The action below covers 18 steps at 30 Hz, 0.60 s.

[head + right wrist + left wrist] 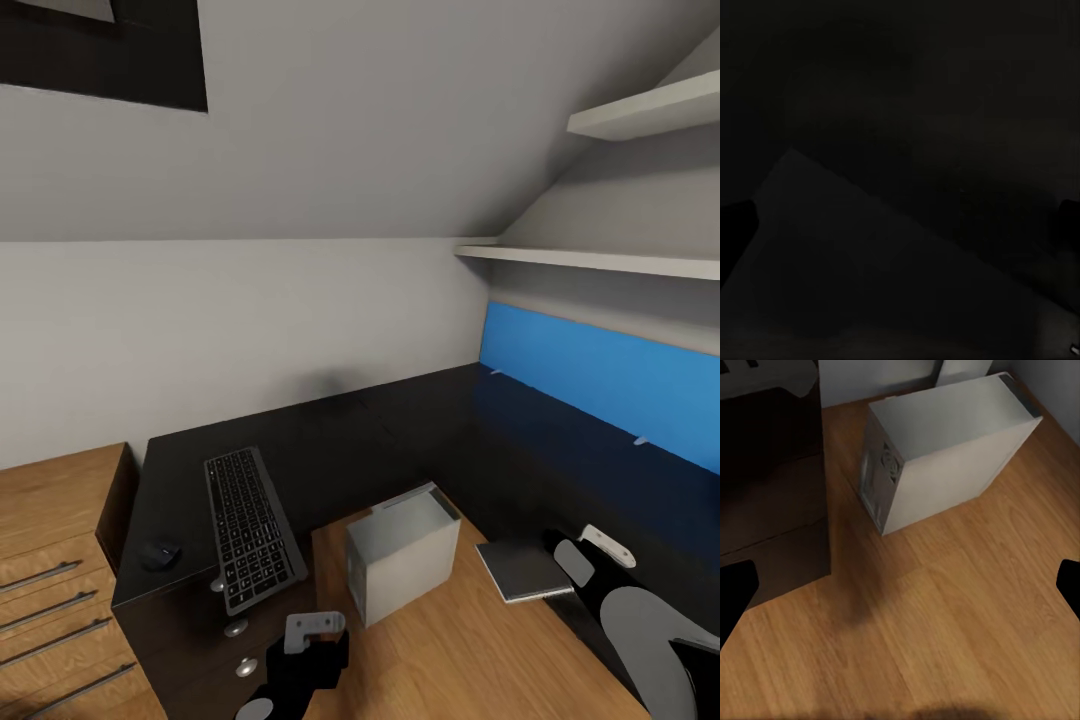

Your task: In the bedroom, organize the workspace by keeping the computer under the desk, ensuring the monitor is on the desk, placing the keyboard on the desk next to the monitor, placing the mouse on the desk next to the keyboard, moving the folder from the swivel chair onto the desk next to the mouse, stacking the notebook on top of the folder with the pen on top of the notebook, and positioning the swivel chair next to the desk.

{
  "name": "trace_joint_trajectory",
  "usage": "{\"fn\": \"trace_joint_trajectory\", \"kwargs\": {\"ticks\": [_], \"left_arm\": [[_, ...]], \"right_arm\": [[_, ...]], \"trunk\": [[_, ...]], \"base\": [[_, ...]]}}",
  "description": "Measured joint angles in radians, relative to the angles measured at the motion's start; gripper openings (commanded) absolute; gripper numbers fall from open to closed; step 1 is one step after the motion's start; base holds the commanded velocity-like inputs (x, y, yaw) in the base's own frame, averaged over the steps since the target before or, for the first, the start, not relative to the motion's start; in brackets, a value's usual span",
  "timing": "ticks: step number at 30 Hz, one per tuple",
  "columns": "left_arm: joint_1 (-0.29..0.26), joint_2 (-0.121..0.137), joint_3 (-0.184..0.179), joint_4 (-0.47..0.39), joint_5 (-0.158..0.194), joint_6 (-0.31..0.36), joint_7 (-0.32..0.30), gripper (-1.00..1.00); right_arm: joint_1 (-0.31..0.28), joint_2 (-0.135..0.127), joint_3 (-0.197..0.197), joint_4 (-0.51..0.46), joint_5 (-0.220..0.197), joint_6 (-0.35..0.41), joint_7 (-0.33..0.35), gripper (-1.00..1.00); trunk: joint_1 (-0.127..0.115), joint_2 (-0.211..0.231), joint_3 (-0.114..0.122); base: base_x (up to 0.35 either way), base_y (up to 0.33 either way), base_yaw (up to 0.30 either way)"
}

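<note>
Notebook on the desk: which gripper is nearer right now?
Right. The right gripper is just beside the notebook at the desk edge. The left gripper hangs over the floor in front of the computer, farther away.

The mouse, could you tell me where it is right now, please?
In the head view the mouse sits on the desk at the lower left, just left of the keyboard, near the desk's front edge.
</note>
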Motion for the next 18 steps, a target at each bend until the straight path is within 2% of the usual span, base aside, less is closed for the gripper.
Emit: {"fn": "trace_joint_trajectory", "kwargs": {"ticks": [18], "left_arm": [[0.0, -0.001, -0.005, 0.0, 0.0, 0.0, -0.005, 1.0]], "right_arm": [[0.0, -0.001, -0.004, 0.004, -0.004, -0.008, 0.0, 1.0]], "trunk": [[0.0, 0.0, 0.0]], "base": [[0.0, 0.0, 0.0]]}}
